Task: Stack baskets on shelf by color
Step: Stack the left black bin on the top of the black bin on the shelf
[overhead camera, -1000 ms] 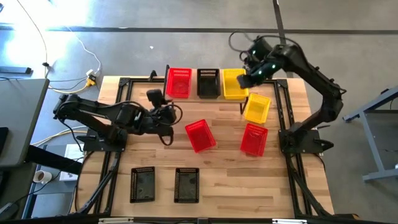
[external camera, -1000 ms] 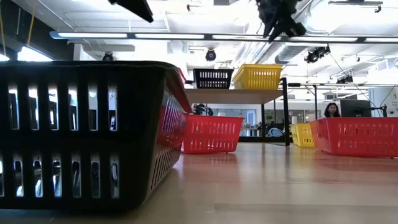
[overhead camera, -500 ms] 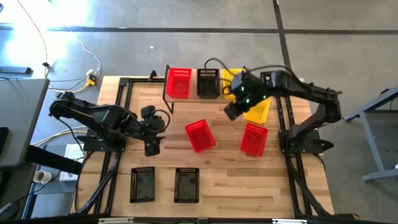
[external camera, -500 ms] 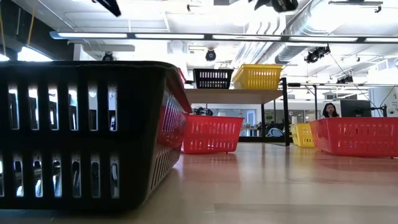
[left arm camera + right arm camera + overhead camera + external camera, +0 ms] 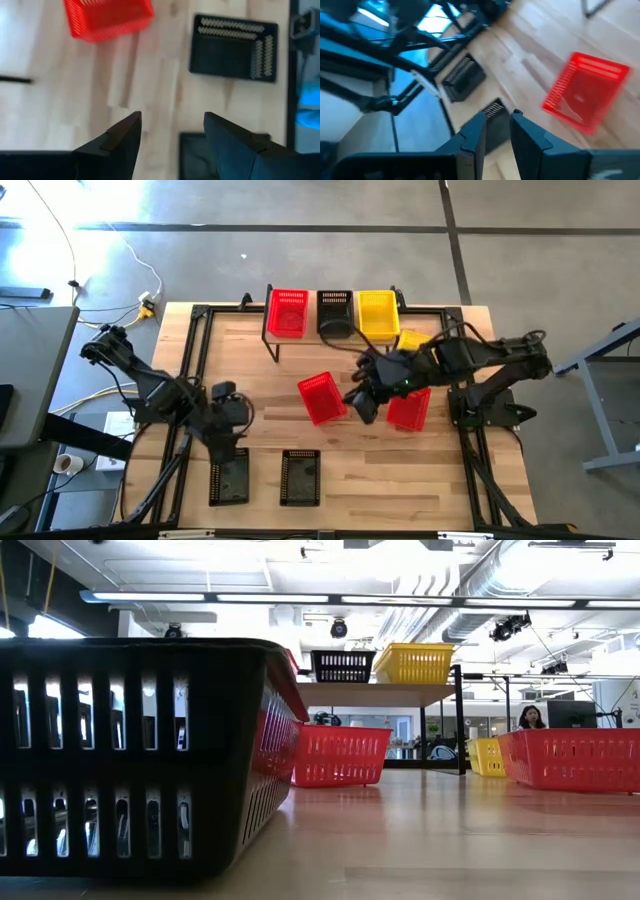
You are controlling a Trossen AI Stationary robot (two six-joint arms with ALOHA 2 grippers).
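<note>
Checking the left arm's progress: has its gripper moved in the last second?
Yes. The left gripper has moved away from the shelf toward the black basket at the near edge.

Right hand (image 5: pixel 362 406) hovers between two red baskets (image 5: pixel 322 398) (image 5: pixel 410 406); shelf (image 5: pixel 333 315) holds three baskets.

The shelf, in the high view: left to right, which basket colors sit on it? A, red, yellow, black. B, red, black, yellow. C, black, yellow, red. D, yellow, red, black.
B: on the shelf stand a red basket, then a black basket, then a yellow basket.
</note>
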